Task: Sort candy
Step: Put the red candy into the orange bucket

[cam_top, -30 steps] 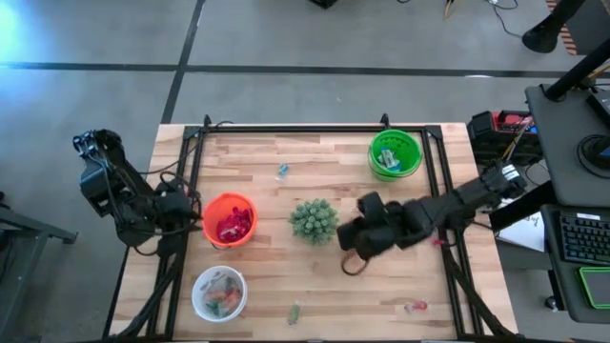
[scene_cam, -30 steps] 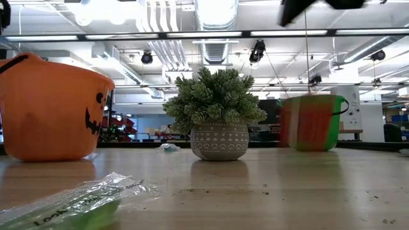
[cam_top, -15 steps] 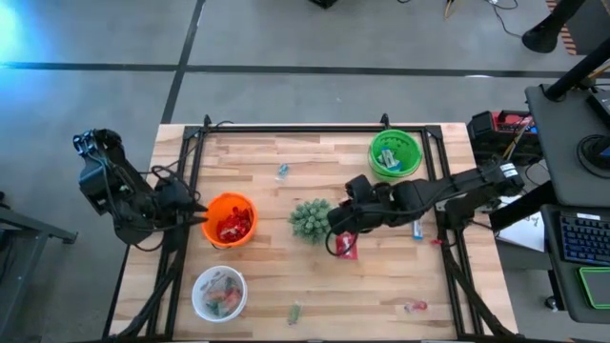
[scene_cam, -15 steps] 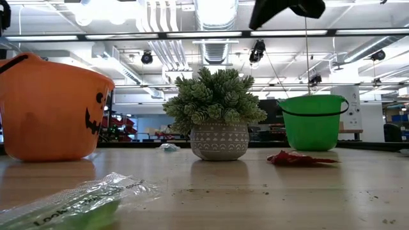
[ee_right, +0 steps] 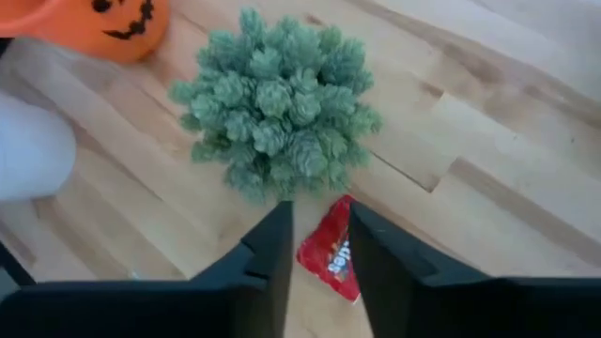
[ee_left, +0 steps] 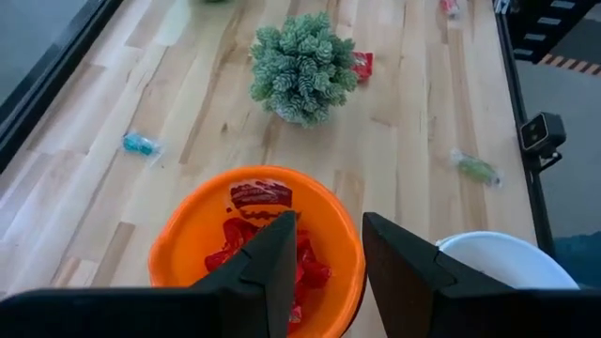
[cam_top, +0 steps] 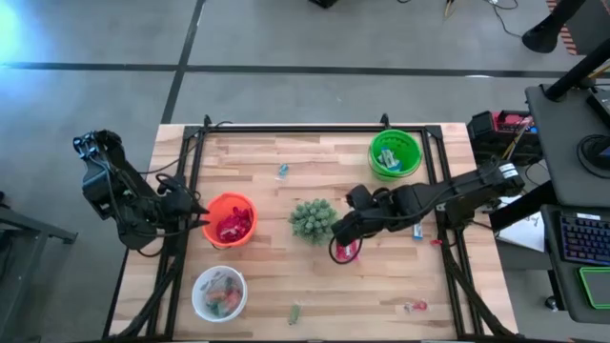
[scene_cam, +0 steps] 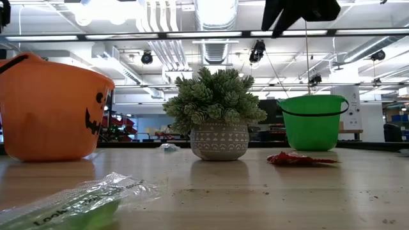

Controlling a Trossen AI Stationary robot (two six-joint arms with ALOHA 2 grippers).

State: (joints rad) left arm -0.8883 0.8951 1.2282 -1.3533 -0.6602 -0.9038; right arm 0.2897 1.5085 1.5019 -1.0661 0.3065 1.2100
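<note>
From above, the right gripper [cam_top: 345, 235] hangs over the middle of the table [cam_top: 257, 157], just beside the spiky plant [cam_top: 314, 219], with a red candy packet [cam_top: 347, 251] lying flat on the wood right under it. The left gripper [cam_top: 193, 215] waits at the rim of the orange bowl [cam_top: 229, 218], which already holds red pieces. A white bowl [cam_top: 218, 292] and a green bowl [cam_top: 395, 153] carry their own sorts; stray sweets sit near the far edge and along the near edge.

At table height, the red packet [scene_cam: 300, 158] rests on the wood, clear of the right gripper [scene_cam: 300, 9] well above it.

The left wrist view looks down into the orange bowl [ee_left: 188, 239]; its fingers [ee_left: 277, 258] stand apart, nothing between them.

The right wrist view is the telling one: fingers [ee_right: 272, 246] parted, the red packet [ee_right: 333, 250] lying below the gap, untouched. Released, then, or not yet gripped.

That packet looks light, thin and crinkly, probably slippery foil. A pinch across its narrow middle, pressed low to the table, seems safest.
</note>
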